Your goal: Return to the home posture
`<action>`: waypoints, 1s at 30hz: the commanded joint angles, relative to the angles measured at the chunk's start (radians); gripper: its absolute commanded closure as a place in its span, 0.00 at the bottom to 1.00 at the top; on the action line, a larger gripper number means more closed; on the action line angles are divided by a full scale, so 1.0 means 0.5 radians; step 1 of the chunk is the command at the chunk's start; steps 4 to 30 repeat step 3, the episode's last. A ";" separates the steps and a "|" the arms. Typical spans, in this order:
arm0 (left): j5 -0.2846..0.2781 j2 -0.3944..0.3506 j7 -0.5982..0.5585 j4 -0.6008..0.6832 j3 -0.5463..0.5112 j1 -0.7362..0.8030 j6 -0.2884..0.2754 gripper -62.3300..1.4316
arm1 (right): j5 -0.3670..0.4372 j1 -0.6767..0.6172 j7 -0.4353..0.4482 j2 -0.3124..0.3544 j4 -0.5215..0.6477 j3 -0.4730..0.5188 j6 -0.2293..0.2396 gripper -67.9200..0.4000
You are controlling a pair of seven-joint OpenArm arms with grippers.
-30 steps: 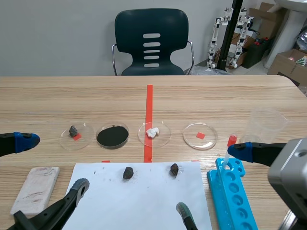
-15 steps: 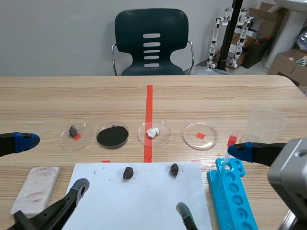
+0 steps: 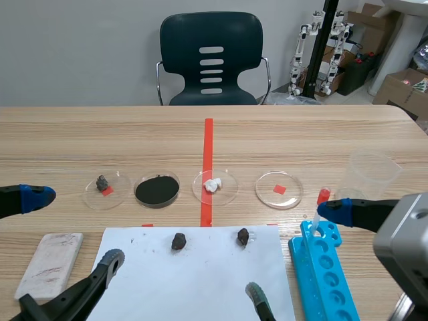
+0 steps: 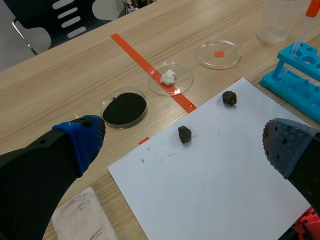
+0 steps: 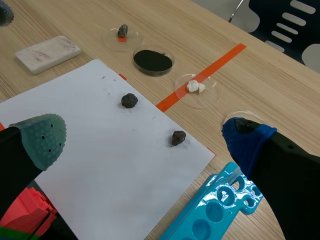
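paper in one white sheet lies nearest on the table, between the two arms. the left gripper hangs well above the sheet's left corner, spread wide and holding nothing. the right gripper hangs over its right edge, equally wide and empty. left of the sheet, near the left gripper, rests a pale flat block. right of the sheet stands a blue tube rack, with a red-topped dropper upright at its far end.

two dark rocks sit apart on the sheet's far part, the left rock and the right rock.

beyond the sheet is a row of four clear dishes. the leftmost dish holds a small grey stone and the second dish black powder. the third dish, on the red tape line, holds a white lump, and the fourth dish covers only a red tape square. a clear plastic beaker stands right of the row. a dark chair waits behind the table's far edge.
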 commanded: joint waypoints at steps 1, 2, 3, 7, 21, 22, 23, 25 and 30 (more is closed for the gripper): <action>-0.017 0.010 -0.029 0.027 0.012 -0.001 -0.005 0.00 | 0.014 0.002 0.030 -0.005 0.040 0.013 0.000 0.00; -0.017 0.010 -0.029 0.027 0.012 -0.001 -0.005 0.00 | 0.014 0.002 0.030 -0.005 0.040 0.013 0.000 0.00; -0.017 0.010 -0.029 0.027 0.012 -0.001 -0.005 0.00 | 0.014 0.002 0.030 -0.005 0.040 0.013 0.000 0.00; -0.017 0.010 -0.029 0.027 0.012 -0.001 -0.005 0.00 | 0.014 0.002 0.030 -0.005 0.040 0.013 0.000 0.00; -0.017 0.010 -0.029 0.027 0.012 -0.001 -0.005 0.00 | 0.014 0.002 0.030 -0.005 0.040 0.013 0.000 0.00; -0.017 0.010 -0.029 0.027 0.012 -0.001 -0.005 0.00 | 0.014 0.002 0.030 -0.005 0.040 0.013 0.000 0.00; -0.017 0.010 -0.029 0.027 0.012 -0.001 -0.005 0.00 | 0.014 0.002 0.030 -0.005 0.040 0.013 0.000 0.00; -0.017 0.010 -0.029 0.027 0.012 -0.001 -0.005 0.00 | 0.014 0.002 0.030 -0.005 0.040 0.013 0.000 0.00; -0.017 0.010 -0.029 0.027 0.012 -0.001 -0.005 0.00 | 0.014 0.002 0.030 -0.005 0.040 0.013 0.000 0.00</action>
